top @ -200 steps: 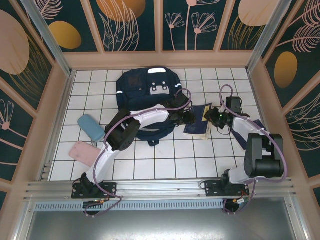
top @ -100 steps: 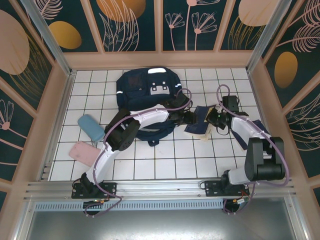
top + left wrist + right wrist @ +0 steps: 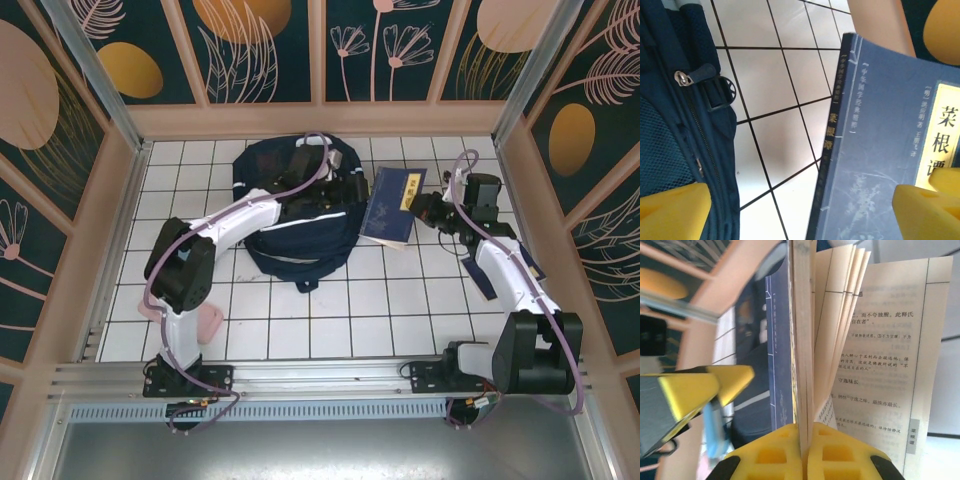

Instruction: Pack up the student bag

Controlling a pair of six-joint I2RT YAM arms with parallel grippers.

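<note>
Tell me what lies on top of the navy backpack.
The left arm stretches over the backpack, its open left claw at the bag's right edge. The fabric beneath the arm and the bag's inside cannot be seen.

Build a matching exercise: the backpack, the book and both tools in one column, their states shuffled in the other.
1. large navy-blue fabric backpack
2. thin dark-blue paperback book
3. left tool
4. right tool

A. shut on a sheaf of pages
B. lying on the white tiled table
C. open, fingers far apart
D. held at one edge, pages fanning

Pairs: 1-B, 2-D, 3-C, 4-A
</note>
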